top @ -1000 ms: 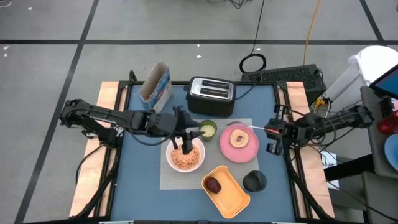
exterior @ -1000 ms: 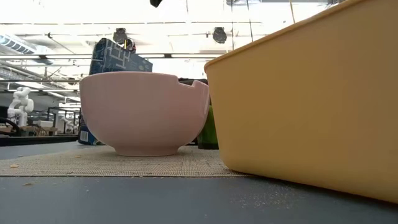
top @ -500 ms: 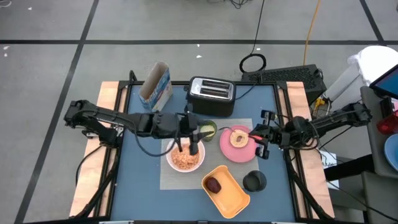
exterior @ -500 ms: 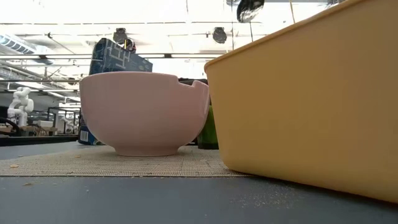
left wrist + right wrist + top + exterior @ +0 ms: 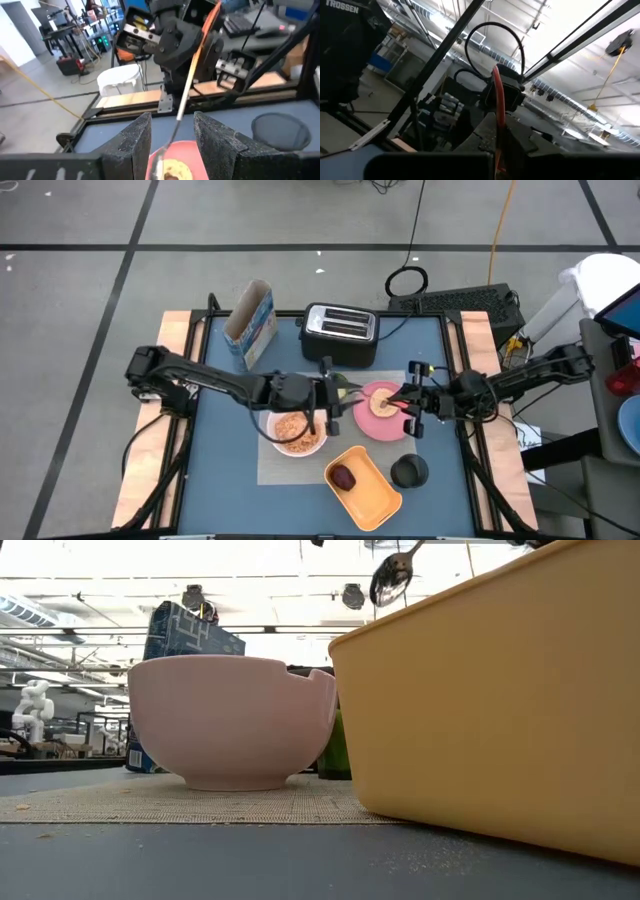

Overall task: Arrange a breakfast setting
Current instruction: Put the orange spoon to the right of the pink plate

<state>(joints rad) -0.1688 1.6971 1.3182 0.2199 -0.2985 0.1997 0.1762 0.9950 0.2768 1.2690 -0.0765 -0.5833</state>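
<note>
Overhead, both arms meet above the grey placemat (image 5: pixel 345 435). Right gripper (image 5: pixel 408 398) has its fingers pressed together on the orange handle of a spoon (image 5: pixel 192 75), whose metal shaft runs down toward the pink plate (image 5: pixel 383 412); the spoon's bowl hangs above the table in the low view. Left gripper (image 5: pixel 172 135) faces it with fingers (image 5: pixel 132 142) partly spread, the spoon shaft passing between them; contact cannot be told. Just beyond these fingers lies the toasted bread piece (image 5: pixel 381 404) on the plate. Pink bowl (image 5: pixel 297 430), holding cereal, sits beneath the left wrist; the pale-green cup (image 5: pixel 342 387) is largely hidden by that gripper. Behind both grippers stands the toaster (image 5: pixel 339 330), a cereal box (image 5: pixel 250 322) beside it. Nearer the table's front: orange tray (image 5: pixel 362 484) with a dark fruit, filling much of the low view, and a black cup (image 5: pixel 409 471) under the right arm.
</note>
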